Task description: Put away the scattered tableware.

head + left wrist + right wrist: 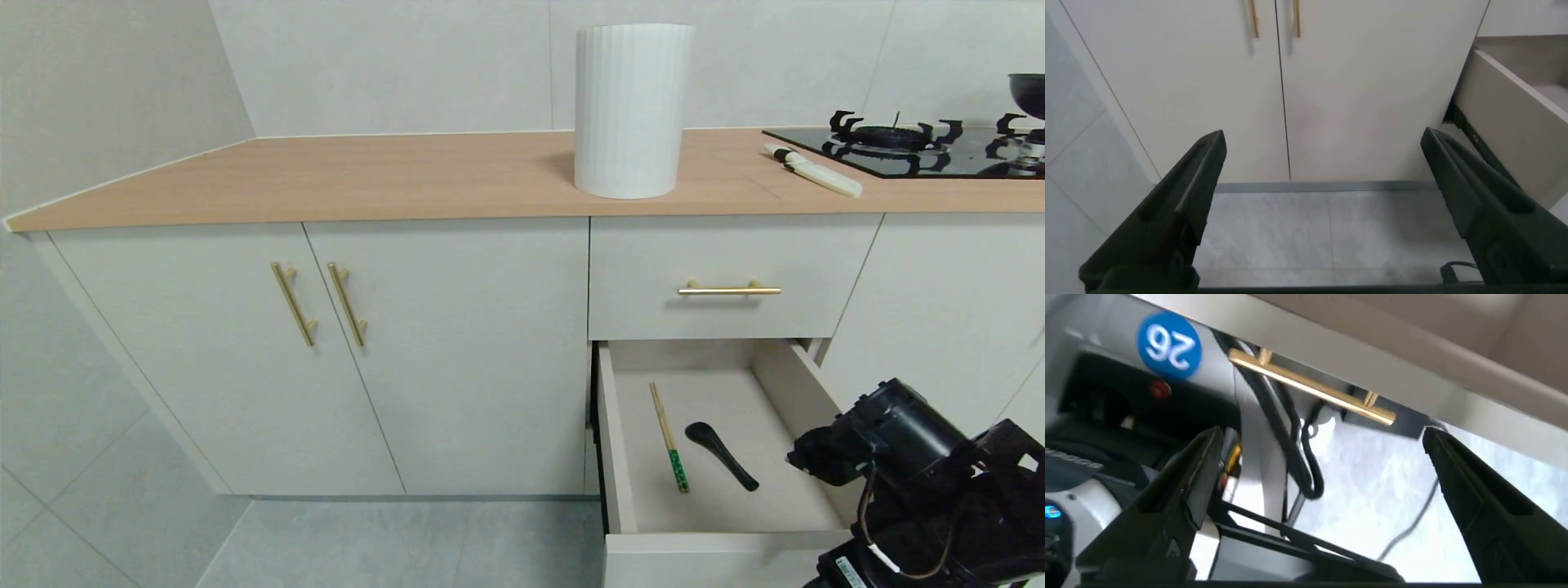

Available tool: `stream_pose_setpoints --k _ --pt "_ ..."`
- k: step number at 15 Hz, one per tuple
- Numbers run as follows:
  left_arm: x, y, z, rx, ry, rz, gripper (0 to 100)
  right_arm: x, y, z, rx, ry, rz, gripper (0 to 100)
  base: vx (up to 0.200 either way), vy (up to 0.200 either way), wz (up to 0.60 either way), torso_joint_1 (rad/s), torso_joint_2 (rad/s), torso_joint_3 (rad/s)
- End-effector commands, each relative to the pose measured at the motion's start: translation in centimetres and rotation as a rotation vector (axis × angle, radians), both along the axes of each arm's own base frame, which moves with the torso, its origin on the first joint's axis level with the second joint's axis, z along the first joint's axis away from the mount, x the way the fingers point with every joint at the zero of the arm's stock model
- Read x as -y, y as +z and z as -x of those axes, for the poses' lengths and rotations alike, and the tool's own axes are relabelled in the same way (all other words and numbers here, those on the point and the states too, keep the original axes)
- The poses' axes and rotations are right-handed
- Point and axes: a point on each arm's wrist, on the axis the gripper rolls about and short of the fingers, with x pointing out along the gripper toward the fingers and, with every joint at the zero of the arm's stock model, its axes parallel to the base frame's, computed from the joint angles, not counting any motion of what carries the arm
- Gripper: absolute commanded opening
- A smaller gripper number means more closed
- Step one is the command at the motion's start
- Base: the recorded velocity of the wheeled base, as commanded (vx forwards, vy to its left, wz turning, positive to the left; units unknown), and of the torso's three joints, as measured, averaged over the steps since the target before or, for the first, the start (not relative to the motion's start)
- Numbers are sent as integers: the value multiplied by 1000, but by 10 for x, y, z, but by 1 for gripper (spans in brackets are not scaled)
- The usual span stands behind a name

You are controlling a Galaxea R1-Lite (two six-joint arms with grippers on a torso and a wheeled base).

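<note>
Drawer (616, 441) front cut off at frame edge; inside lay slim wooden chopsticks (669, 449), glossy black spoon (722, 456). Left gripper (1323, 139), right gripper (1323, 437): fingers spread wide.

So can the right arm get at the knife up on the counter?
Probably yes. The knife lies bare on the countertop beside the stove with nothing over it, and the right gripper is open, though it sits low by the open drawer.

Black spoon (722, 455), green-patterned chopsticks (669, 448), ribbed white canister (629, 109)
</note>
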Motion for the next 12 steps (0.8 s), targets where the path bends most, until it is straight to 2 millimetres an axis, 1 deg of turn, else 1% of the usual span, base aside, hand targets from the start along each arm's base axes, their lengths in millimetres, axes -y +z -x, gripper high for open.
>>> stream_pose_setpoints --k 1,5,9,12 --pt "0 0 0 0 0 0 100 -7 -13 -9 -49 -13 23 100 0 0 0 0 0 0" --pt "0 0 0 0 0 0 100 -16 -20 -26 -50 -120 34 100 0 0 0 0 0 0" --pt "0 0 0 -1 0 0 100 -20 -22 -35 16 -158 23 100 0 0 0 0 0 0" --pt "0 0 0 -1 0 0 100 -21 -22 -37 31 -172 27 100 0 0 0 0 0 0"
